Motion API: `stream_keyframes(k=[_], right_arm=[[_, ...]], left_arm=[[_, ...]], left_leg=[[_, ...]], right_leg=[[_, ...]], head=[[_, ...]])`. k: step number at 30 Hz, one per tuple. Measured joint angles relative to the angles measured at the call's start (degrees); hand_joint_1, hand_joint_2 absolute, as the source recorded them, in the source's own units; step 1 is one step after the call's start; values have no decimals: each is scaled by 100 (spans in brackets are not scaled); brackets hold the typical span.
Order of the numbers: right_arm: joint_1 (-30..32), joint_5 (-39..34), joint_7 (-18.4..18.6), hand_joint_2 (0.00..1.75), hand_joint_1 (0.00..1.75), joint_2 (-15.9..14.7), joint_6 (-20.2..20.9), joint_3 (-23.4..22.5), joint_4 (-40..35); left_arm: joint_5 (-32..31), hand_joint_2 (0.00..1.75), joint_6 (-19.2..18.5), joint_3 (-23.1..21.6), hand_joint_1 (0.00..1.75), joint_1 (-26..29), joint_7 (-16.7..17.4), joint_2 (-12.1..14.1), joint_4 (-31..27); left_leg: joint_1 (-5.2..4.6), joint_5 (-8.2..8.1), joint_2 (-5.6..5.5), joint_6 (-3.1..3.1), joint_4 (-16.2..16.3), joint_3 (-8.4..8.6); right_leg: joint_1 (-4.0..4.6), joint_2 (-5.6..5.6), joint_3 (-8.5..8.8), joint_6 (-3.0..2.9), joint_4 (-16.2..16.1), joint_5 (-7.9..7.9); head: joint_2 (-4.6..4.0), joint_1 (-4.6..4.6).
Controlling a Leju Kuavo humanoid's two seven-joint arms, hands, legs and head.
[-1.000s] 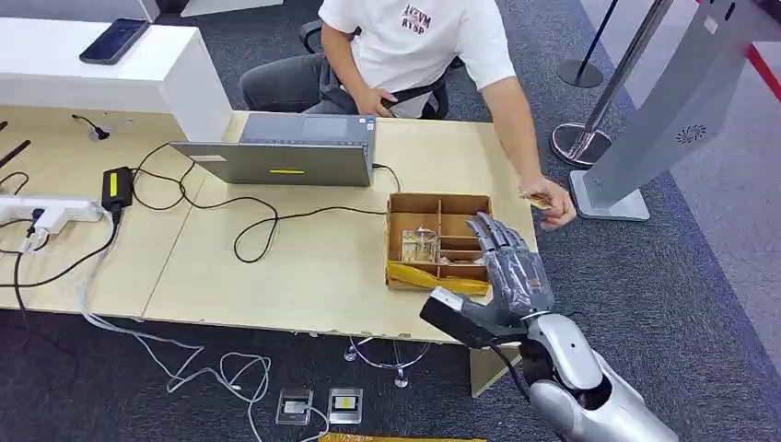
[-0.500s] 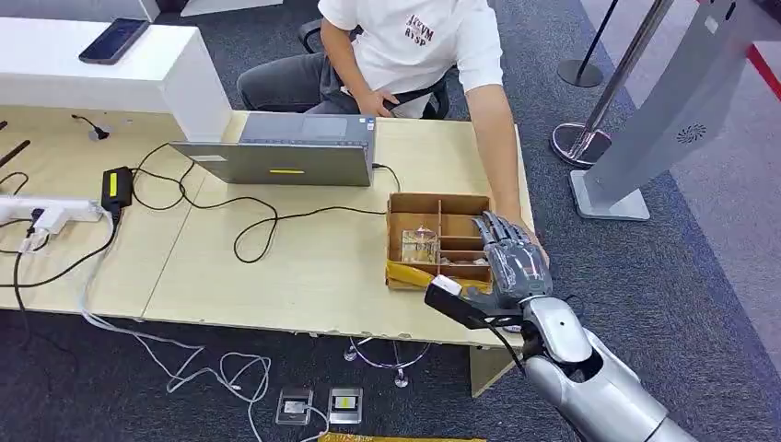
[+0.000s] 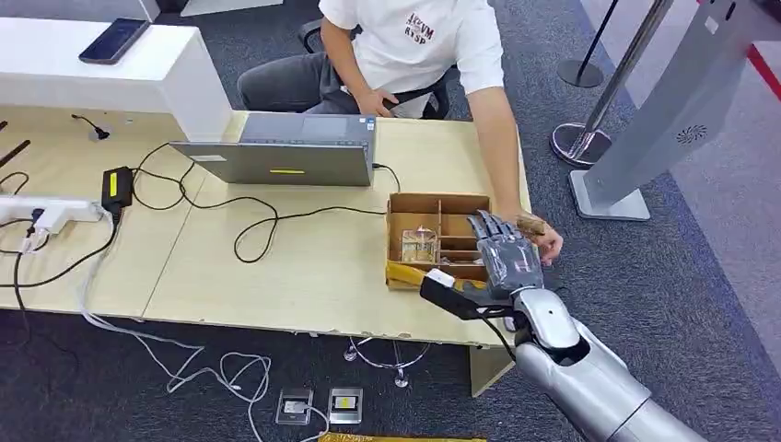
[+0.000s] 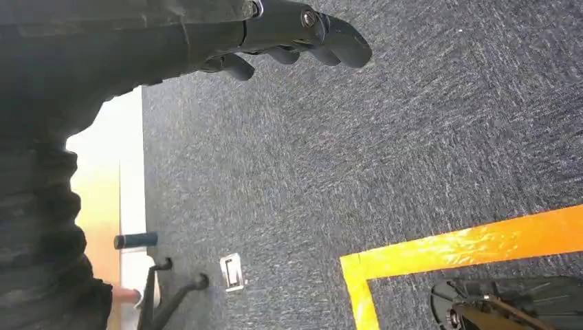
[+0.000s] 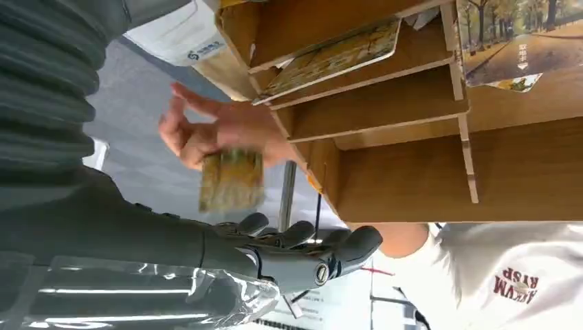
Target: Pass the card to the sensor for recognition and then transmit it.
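A light wooden desk (image 3: 304,267) carries an open grey laptop (image 3: 281,161) near its far edge, and a person in a white shirt (image 3: 414,41) sits behind that edge. At the desk's right end, close to the near edge, sits a brown divided cardboard box (image 3: 437,204) holding several printed cards in its compartments. Beyond the desk's right end stands a tall grey sensor kiosk (image 3: 677,101) on the carpet. The robot's right hand (image 3: 505,256) hovers over the right side of the box, fingers spread apart and holding nothing. The person's hand (image 3: 543,238), just past the desk's right corner, holds out the card (image 5: 232,179), a small yellowish printed rectangle, just beside the robot's fingers and not yet touching them as far as can be seen. The left hand (image 4: 289,34) hangs over the carpet, fingers extended and holding nothing. The card is likely light, thin, fairly stiff and smooth, so it could slip; pinching a free edge between thumb and fingers, well away from the person's grip, seems the safest hold.
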Motion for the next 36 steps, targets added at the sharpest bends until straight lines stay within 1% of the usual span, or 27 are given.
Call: stream_keyframes(k=[13,36], right_arm=[[-111,-94,-15,175,0,85,-57,179,271],[-132,-227,68,175,0,111,-37,205,479]], left_arm=[[39,175,-7,0,0,0,-11,0,0],[85,175,9,0,0,1,-11,0,0]], left_leg=[[0,0,0,0,0,1],[0,0,0,0,0,2]], right_leg=[[0,0,0,0,0,0],[0,0,0,0,0,1]], head=[[0,-2],[0,-2]])
